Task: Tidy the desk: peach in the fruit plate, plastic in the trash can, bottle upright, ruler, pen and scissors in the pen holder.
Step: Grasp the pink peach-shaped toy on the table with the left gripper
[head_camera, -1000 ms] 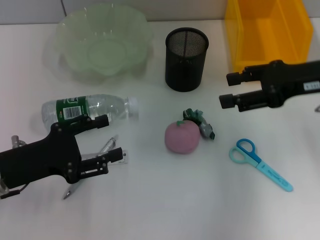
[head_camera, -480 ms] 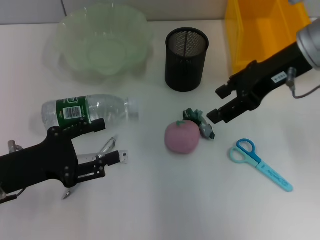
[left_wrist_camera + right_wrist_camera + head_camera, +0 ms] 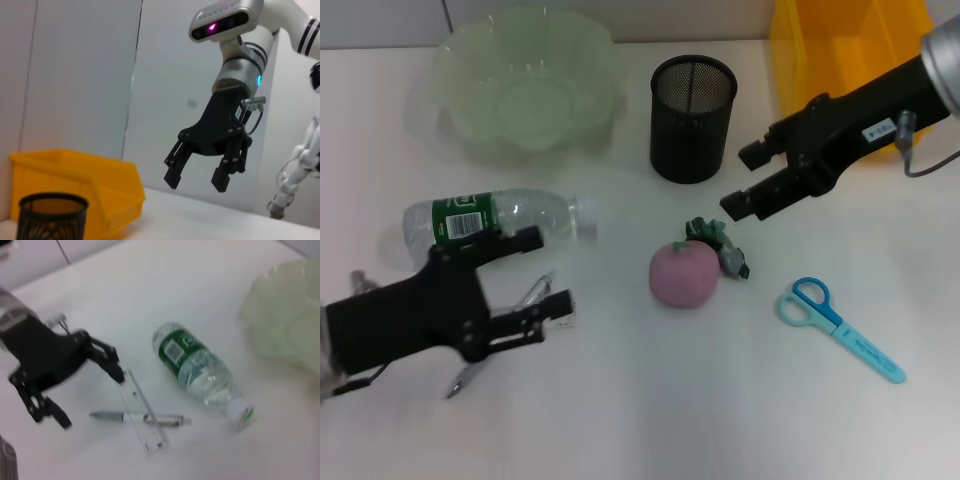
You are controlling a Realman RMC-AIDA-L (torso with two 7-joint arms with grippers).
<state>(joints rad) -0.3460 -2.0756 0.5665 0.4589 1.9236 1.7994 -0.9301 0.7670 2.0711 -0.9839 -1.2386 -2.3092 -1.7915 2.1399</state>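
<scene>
Nothing tidied yet: peach (image 3: 685,274) mid-desk with plastic (image 3: 722,245) touching it at 1 o'clock, bottle (image 3: 495,218) lying at 9 o'clock, ruler (image 3: 142,411) and pen (image 3: 140,417) crossed by it, scissors (image 3: 841,328) at 4 o'clock; plate (image 3: 525,85), holder (image 3: 692,117) and bin (image 3: 850,60) hold nothing I can see. Right gripper (image 3: 748,183) jaws open, empty, high above the desk, up and right of the plastic (probably first pick); left gripper (image 3: 542,272) open, empty, over ruler and pen. Count: one of each.

Pink peach (image 3: 685,275) (crumpled plastic (image 3: 722,245) touching it) near blue scissors (image 3: 840,328).
</scene>
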